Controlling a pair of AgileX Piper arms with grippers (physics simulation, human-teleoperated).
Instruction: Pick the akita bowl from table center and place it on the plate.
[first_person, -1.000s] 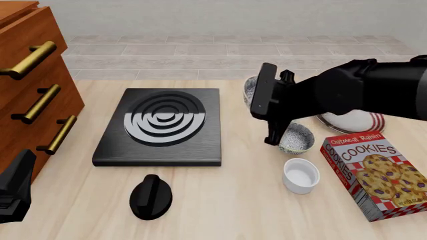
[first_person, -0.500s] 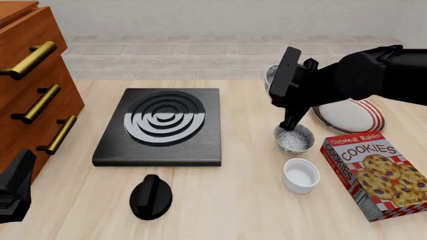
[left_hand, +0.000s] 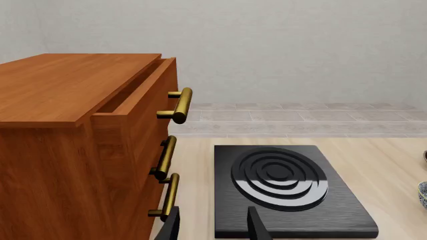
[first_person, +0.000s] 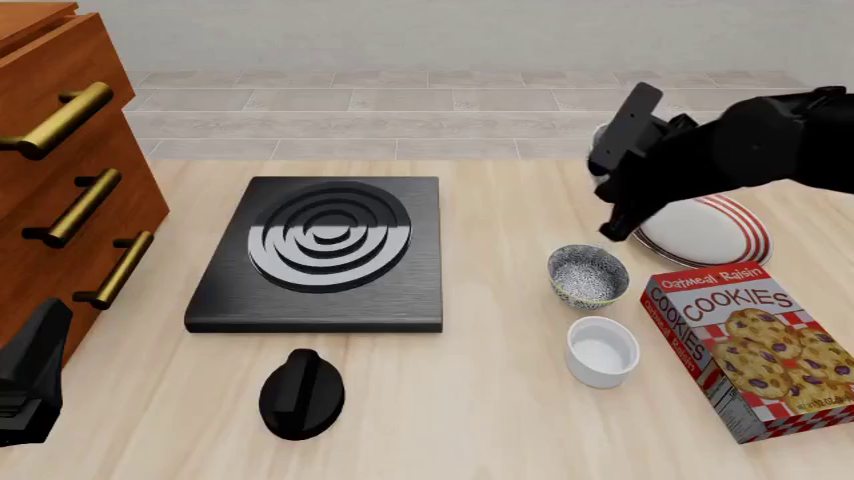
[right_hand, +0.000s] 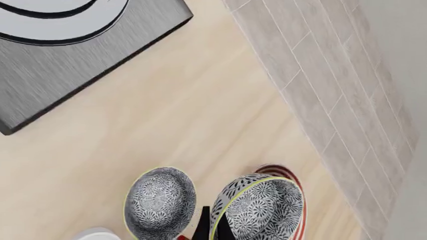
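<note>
My right gripper (first_person: 609, 168) is shut on the rim of the akita bowl (right_hand: 259, 210), which hangs tilted with its speckled inside toward the wrist camera. In the front view only a sliver of that bowl (first_person: 597, 140) shows behind the arm. It hangs in the air just left of the red-striped plate (first_person: 727, 235), whose rim (right_hand: 280, 171) peeks out past the bowl. A look-alike speckled bowl (first_person: 587, 275) rests on the table below. My left gripper (left_hand: 213, 227) stands open at the near left (first_person: 27, 385), far from all of this.
A black burner slab (first_person: 327, 250) lies mid-table with a black knob (first_person: 300, 393) in front of it. A white ramekin (first_person: 601, 350) and a cookie box (first_person: 754, 345) sit near the right front. A wooden drawer cabinet (first_person: 67, 180) lines the left side.
The right arm has carried the akita bowl rightward and farther back, from over the table centre to the plate's left edge, uncovering the look-alike bowl. The left arm has not moved.
</note>
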